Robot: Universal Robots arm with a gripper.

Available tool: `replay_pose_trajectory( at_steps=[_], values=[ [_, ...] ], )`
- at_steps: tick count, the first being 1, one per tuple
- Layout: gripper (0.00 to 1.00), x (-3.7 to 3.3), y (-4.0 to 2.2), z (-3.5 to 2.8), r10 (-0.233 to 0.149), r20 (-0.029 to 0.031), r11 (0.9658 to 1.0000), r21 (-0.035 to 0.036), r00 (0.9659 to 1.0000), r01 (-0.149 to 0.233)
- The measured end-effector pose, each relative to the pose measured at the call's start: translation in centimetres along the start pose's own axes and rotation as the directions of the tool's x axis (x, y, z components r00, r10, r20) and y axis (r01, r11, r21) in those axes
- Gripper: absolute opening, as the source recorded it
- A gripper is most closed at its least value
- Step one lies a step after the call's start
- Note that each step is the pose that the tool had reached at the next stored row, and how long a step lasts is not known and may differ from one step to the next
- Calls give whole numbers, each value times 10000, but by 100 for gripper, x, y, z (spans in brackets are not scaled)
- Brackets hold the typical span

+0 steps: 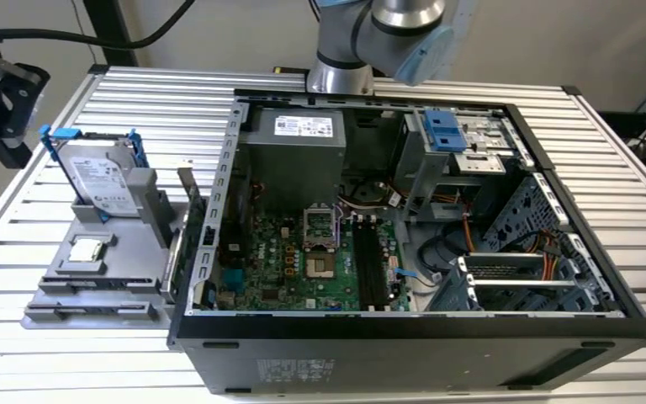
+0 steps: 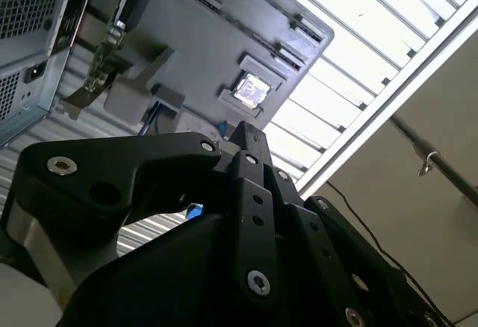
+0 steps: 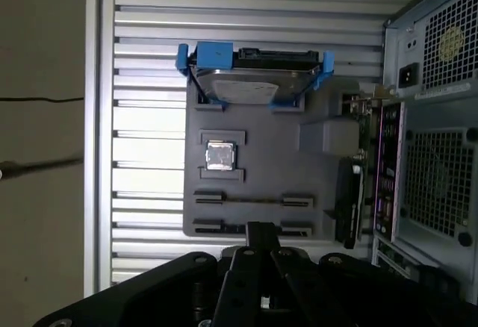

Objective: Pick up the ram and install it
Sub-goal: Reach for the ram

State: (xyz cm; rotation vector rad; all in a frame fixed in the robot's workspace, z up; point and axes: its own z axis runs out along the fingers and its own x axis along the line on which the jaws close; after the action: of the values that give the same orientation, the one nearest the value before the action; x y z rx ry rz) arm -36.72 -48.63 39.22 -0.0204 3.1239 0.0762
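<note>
approach step, i'd judge: your jaws, clenched empty, hover near the thin dark ram stick (image 3: 250, 201) on the grey tray (image 3: 269, 166); grasping needs them parted.

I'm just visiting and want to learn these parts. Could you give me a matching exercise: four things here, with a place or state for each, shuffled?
Things:
1. hard drive
2. silver chip
3. ram
4. computer case

Places or states:
a. lies flat on the grey tray
b. open, motherboard showing
c. stands upright, blue clips at its sides
d. thin strip on edge in a tray slot

Pairs: 1-c, 2-a, 3-d, 4-b.
</note>
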Motion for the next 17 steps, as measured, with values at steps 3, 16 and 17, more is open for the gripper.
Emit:
replay_pose_trajectory(
  at_steps=[3,16,17],
  values=[
    [0,1,-68,-3,52,2,10000,1,10000,-52],
    [0,3,-206,-8,198,9,9998,4,9998,-198],
    [0,3,-207,-8,199,9,9998,4,9998,-199]
  ],
)
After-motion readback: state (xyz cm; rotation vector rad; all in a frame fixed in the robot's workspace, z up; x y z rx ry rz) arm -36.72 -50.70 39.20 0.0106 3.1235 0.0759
